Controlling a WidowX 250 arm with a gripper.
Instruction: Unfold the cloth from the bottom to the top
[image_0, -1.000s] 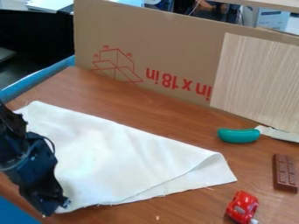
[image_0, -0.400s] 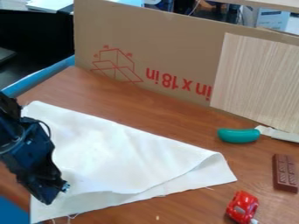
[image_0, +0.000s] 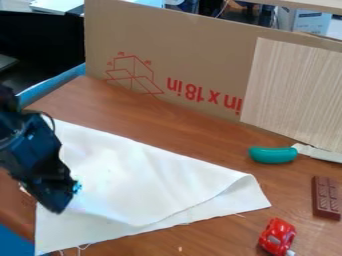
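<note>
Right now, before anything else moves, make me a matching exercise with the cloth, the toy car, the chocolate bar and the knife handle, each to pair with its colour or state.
1. cloth
2. toy car
3. chocolate bar
4. knife handle

A. brown, with a grid of raised blocks
B. green and rounded
C. white, partly folded over itself
D. red and shiny

Pairs: 1-C, 2-D, 3-A, 4-B
</note>
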